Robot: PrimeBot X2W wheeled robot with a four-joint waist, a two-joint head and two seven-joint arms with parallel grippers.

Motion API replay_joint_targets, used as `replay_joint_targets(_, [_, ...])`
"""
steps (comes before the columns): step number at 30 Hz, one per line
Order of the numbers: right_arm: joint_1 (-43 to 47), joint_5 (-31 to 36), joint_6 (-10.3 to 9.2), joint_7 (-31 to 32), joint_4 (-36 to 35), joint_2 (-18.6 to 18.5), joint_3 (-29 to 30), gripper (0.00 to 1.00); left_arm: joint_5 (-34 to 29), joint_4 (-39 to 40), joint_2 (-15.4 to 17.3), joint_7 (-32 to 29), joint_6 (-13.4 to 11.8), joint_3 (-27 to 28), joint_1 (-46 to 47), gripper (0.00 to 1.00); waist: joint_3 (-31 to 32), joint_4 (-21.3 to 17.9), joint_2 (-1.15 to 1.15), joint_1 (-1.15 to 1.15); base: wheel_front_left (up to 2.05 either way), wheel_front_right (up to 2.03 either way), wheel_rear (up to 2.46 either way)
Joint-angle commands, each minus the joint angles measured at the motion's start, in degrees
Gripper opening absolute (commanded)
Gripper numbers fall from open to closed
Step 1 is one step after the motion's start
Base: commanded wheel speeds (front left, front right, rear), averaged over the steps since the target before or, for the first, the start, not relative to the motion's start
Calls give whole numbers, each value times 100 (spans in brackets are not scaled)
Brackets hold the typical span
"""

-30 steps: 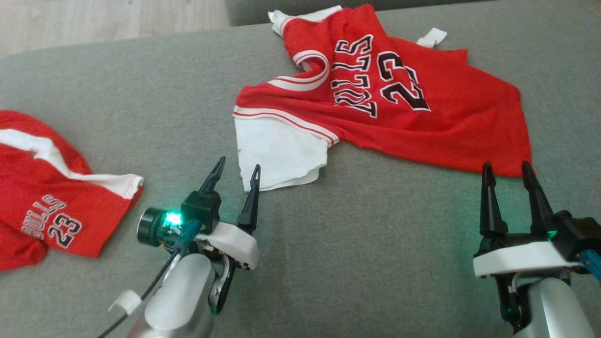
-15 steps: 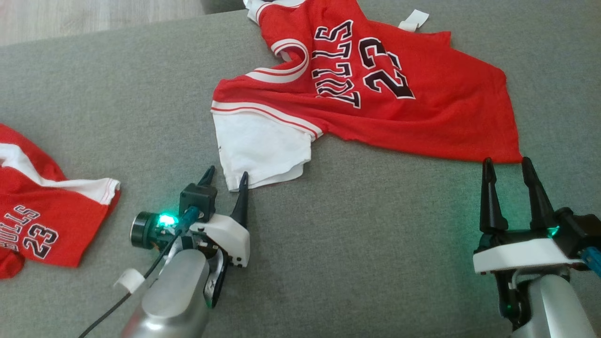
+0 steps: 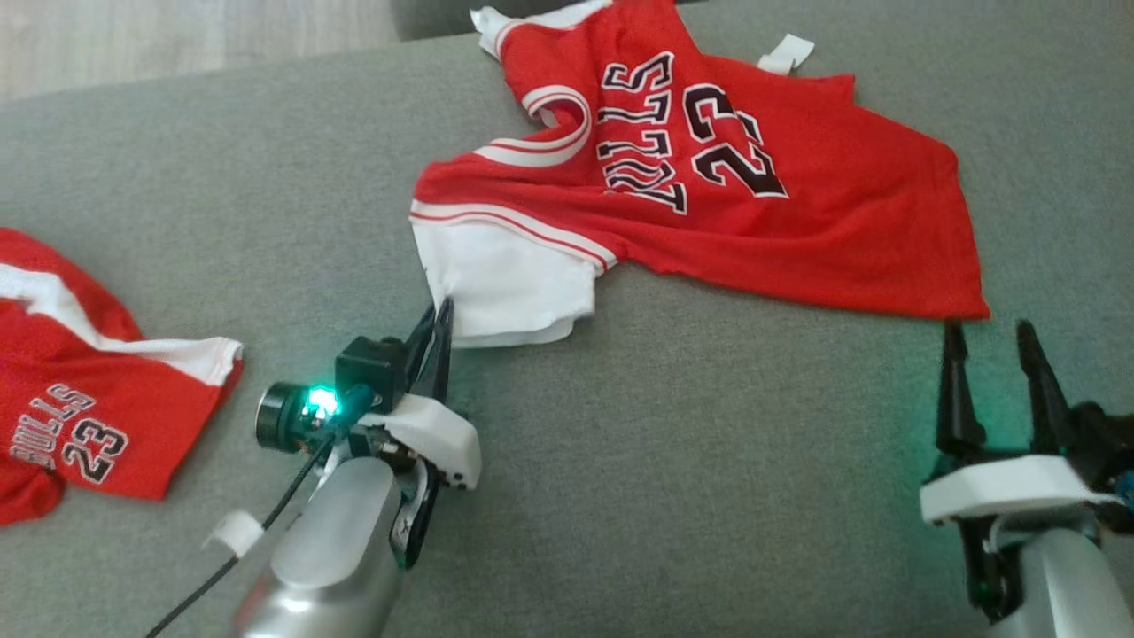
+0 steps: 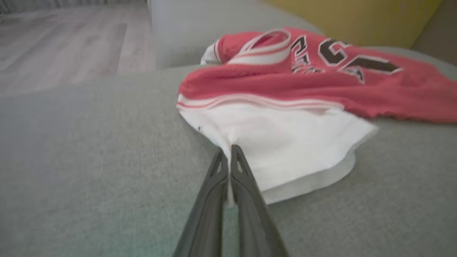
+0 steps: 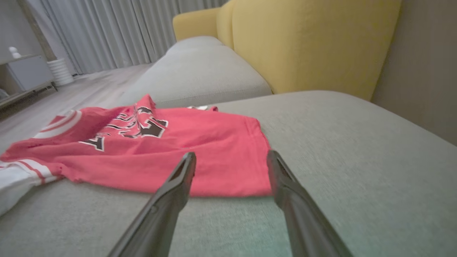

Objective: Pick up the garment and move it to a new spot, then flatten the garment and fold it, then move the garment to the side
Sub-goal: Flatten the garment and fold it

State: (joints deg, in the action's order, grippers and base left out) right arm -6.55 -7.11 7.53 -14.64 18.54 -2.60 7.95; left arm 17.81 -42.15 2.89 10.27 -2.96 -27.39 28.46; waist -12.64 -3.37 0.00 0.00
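L gripper point(image 3: 438, 321) point(image 4: 227, 151) is clamping the white sleeve point(image 3: 514, 283) point(image 4: 285, 150) hem of the red Bulls jersey point(image 3: 797, 221) point(image 5: 200, 157), prob. to lift that end. R gripper point(image 3: 990, 335) point(image 5: 231, 157) is hovering wide open just short of the jersey's bottom corner, prob. readying a 2nd hold; jersey is lying rumpled on grey cushion point(image 3: 709, 461).

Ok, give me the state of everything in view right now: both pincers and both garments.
jersey: unfolded, rumpled, lying print-up on the grey cushion
left pincer: shut on the jersey's white sleeve
right pincer: open, holding nothing, by the jersey's near hem corner
second red garment: crumpled, lying off to the left, untouched
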Motion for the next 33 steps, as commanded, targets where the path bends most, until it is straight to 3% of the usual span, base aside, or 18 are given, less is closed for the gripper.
replay_joint_targets(1, [-202,72,-4,-36,-37,-28,-18,100,64,235,42,132,-2,201,71,0,57,51,0,0,0,0,0])
replay_joint_targets(11, [-1166,314,-4,412,1547,-28,1035,100,0,1323,28,466,-5,255,-149,0,114,261,0,0,0,0,0])
replay_joint_targets(22, [-2214,812,-4,275,3453,-28,1738,100,-172,1809,20,472,77,179,-330,0,-64,432,0,0,0,0,0])
replay_joint_targets(23, [-2270,853,-4,239,3571,-28,1769,95,-182,1805,21,472,82,182,-340,0,-70,436,0,0,0,0,0])
replay_joint_targets(24, [-2321,888,-4,200,3679,-28,1795,43,-190,1797,24,472,86,185,-349,0,-71,439,0,0,0,0,0])
replay_joint_targets(25, [-2367,914,-4,163,3779,-28,1804,0,-198,1783,27,472,87,192,-358,0,-69,440,0,0,0,0,0])
replay_joint_targets(33, [-2592,757,-4,-26,3818,-28,1494,0,83,1859,29,473,170,491,-398,0,131,385,0,0,0,0,0])
